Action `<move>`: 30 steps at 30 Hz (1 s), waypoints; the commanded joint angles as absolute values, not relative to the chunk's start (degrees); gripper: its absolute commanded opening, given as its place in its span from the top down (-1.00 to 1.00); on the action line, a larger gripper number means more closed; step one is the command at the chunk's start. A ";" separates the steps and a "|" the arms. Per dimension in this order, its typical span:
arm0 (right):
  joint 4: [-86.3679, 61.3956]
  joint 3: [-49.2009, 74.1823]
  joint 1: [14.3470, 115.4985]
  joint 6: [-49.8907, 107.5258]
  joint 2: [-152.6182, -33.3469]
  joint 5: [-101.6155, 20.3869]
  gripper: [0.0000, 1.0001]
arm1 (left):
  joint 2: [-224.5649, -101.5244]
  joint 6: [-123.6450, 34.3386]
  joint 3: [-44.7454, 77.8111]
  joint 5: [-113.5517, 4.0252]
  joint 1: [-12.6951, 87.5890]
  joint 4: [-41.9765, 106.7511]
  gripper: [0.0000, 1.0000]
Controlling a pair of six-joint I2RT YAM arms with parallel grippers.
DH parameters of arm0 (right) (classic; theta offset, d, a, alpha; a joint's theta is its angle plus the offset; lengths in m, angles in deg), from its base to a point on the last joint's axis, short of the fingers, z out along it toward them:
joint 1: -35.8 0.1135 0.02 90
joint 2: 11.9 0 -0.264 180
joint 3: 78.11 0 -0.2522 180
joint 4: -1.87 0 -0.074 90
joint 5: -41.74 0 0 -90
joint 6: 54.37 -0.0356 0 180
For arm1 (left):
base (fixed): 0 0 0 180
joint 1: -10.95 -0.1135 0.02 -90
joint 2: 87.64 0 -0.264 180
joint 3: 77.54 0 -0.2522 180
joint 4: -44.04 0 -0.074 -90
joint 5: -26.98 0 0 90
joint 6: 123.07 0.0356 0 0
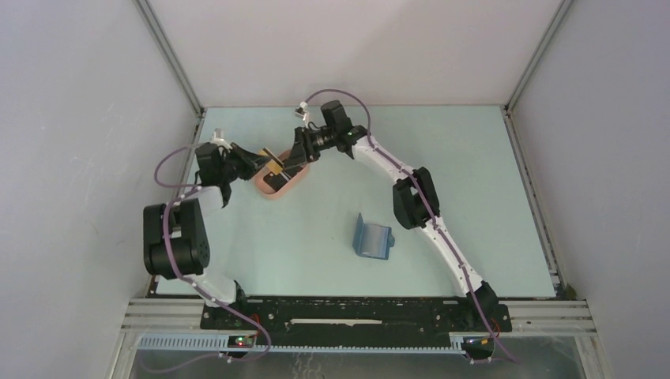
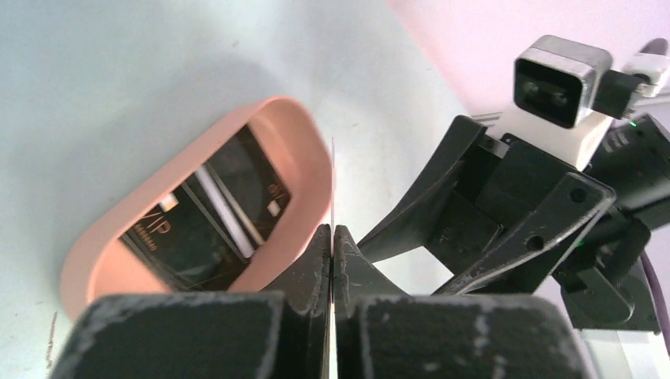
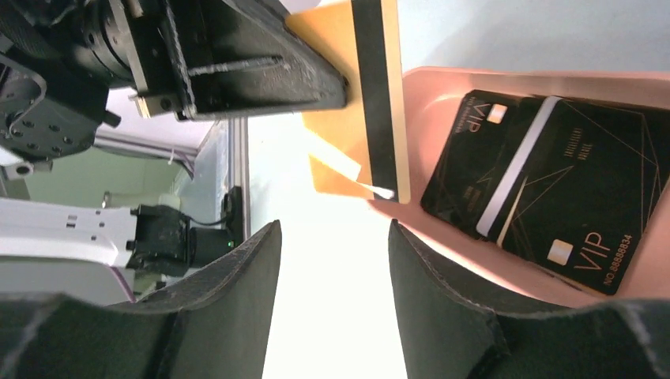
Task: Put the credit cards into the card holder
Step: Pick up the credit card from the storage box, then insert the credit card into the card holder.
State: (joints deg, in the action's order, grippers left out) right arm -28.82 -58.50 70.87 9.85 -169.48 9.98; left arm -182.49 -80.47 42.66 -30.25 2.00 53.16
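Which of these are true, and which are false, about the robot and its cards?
1. The left gripper pinches the orange card. True.
2. The right gripper is shut on a black card. False: it is open and holds nothing.
3. Black cards lie in the tray. True.
4. The wallet sits inside the tray. False: it lies on the table, apart from the tray.
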 commanded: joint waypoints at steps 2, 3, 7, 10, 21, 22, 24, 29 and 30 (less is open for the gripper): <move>-40.57 -59.45 69.61 23.91 -155.29 14.90 -0.20 | -172.09 -77.46 46.54 -28.94 2.10 58.88 1.00; -44.02 -58.61 69.47 27.83 -152.76 14.67 -0.20 | -170.25 -77.12 47.32 -28.46 2.41 59.50 1.00; -54.72 -43.74 68.80 43.63 -137.72 10.94 -0.20 | -163.32 -76.43 51.00 -27.00 5.53 62.12 1.00; -56.96 -27.48 67.35 52.23 -122.84 8.93 -0.21 | -158.40 -76.12 53.94 -26.31 9.65 63.53 1.00; -56.45 16.41 54.31 62.73 -76.77 4.86 -0.87 | -132.69 -67.99 67.96 -37.21 35.27 61.72 1.00; -57.53 18.01 53.72 62.74 -75.60 6.25 -0.89 | -131.32 -67.67 68.70 -38.74 37.58 61.33 1.00; -60.21 20.12 53.47 63.01 -75.09 9.47 -0.89 | -129.11 -67.31 69.99 -41.44 41.95 60.90 1.00; -59.31 27.43 51.63 66.23 -76.03 19.77 -0.89 | -126.16 -65.90 72.24 -49.13 52.84 58.74 1.00; -59.26 28.47 51.09 67.13 -75.75 19.93 -0.89 | -125.84 -65.53 72.59 -50.62 54.52 58.09 1.00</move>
State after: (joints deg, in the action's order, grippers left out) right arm -59.16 24.12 53.01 63.05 -75.30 12.63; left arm -127.32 -68.69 70.35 -42.23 48.75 59.76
